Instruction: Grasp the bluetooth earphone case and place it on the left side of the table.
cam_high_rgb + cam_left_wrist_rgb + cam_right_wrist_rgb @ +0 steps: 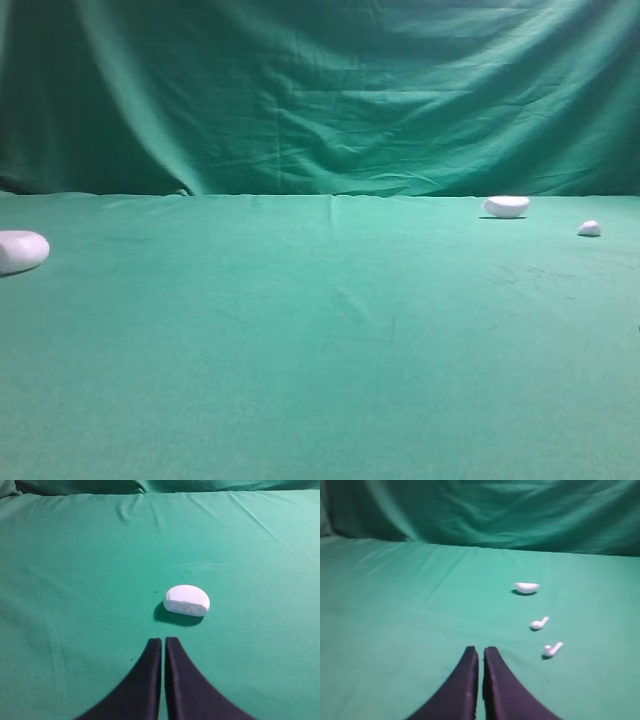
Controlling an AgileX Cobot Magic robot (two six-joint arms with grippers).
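Observation:
The bluetooth earphone case (20, 250), a smooth rounded white oblong, lies on the green table (320, 340) at its far left edge in the exterior view. In the left wrist view the case (186, 600) rests on the cloth a short way ahead of my left gripper (163, 640) and slightly to its right. That gripper's dark jaws are shut and hold nothing. My right gripper (480, 650) is shut too, empty, above bare cloth. Neither gripper shows in the exterior view.
A white half-moon bowl-like piece (506, 206) (526, 587) lies at the back right. A tiny white piece (589, 229) lies right of it. The right wrist view shows two small white earbuds (539, 623) (552, 649). A draped green backdrop (320, 90) closes the rear.

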